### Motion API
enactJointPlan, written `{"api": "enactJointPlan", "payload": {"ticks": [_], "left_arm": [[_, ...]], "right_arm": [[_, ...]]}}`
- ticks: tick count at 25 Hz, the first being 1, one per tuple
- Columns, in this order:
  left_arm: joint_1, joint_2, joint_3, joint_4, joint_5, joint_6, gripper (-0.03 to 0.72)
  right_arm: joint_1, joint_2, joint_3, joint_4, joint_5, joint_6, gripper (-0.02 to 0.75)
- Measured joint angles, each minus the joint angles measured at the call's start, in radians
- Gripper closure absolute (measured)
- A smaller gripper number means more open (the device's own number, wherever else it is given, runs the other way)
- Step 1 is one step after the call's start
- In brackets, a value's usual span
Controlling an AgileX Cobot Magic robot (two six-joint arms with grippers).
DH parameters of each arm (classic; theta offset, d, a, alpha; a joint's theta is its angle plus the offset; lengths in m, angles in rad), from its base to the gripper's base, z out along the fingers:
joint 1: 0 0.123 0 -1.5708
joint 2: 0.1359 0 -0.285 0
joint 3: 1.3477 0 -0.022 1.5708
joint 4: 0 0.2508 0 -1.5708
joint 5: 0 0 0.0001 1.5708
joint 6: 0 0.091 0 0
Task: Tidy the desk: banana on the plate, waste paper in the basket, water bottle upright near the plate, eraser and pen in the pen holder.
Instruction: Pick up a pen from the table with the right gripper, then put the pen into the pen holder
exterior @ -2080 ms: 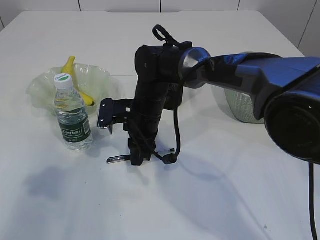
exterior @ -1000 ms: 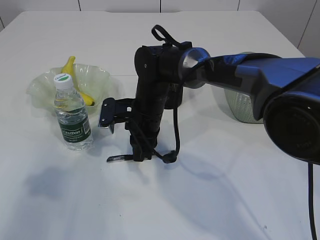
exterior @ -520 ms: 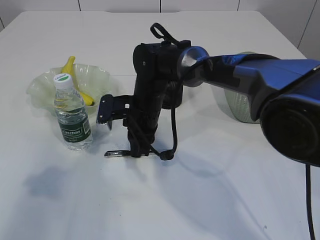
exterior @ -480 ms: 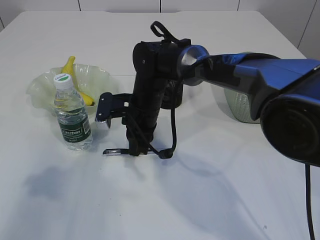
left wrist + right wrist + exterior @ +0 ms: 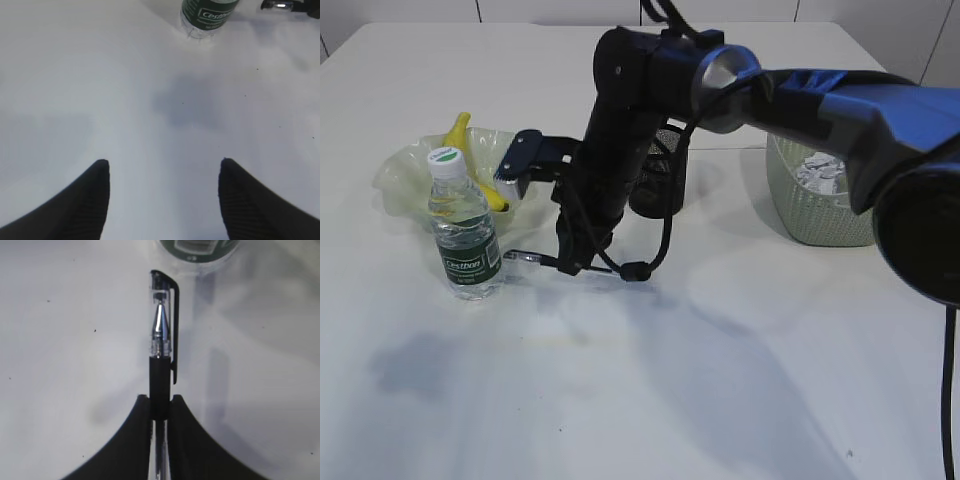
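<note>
We see the right gripper (image 5: 572, 262) closed tight on the pen (image 5: 525, 258), holding it level above the white table (image 5: 620, 400), with its capped end pointing left toward the water bottle (image 5: 463, 228). In the right wrist view the two fingers (image 5: 137, 440) pinch the pen (image 5: 162, 355) on its black barrel, and the clear cap with its clip sticks out beyond them, close to the green-labelled bottle (image 5: 197, 249) at the top edge.

The bottle stands upright just in front of the pale green plate (image 5: 395, 175) at the left, and the banana (image 5: 470, 160) lies on that plate. Behind the arm stands the dark mesh pen holder (image 5: 660, 180), partly hidden; we cannot tell what is in it. To the right sits the light green basket (image 5: 820, 215) with crumpled white paper (image 5: 820, 170) inside it.

The left gripper (image 5: 162, 195) does not show in the exterior view. In its own wrist view its two dark fingers (image 5: 85, 210) stand wide apart over bare table, holding nothing, with the bottle's base (image 5: 207, 17) at the far edge.
</note>
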Motion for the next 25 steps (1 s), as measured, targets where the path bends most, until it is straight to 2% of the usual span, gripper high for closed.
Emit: {"api": "enactJointPlan", "payload": {"ticks": [4, 11, 18, 25], "left_arm": [[0.000, 0.000, 0.000, 0.000, 0.000, 0.000, 0.206], [0.000, 0.000, 0.000, 0.000, 0.004, 0.000, 0.206], [0.000, 0.000, 0.000, 0.000, 0.029, 0.000, 0.206], [0.000, 0.000, 0.000, -0.001, 0.034, 0.000, 0.206]], "right_arm": [[-0.043, -0.049, 0.000, 0.059, 0.002, 0.057, 0.695], [-0.131, -0.161, 0.018, 0.073, 0.004, 0.103, 0.696], [-0.197, -0.291, 0.170, 0.102, 0.006, 0.099, 0.696], [-0.294, -0.352, 0.267, 0.219, 0.009, 0.047, 0.696]]}}
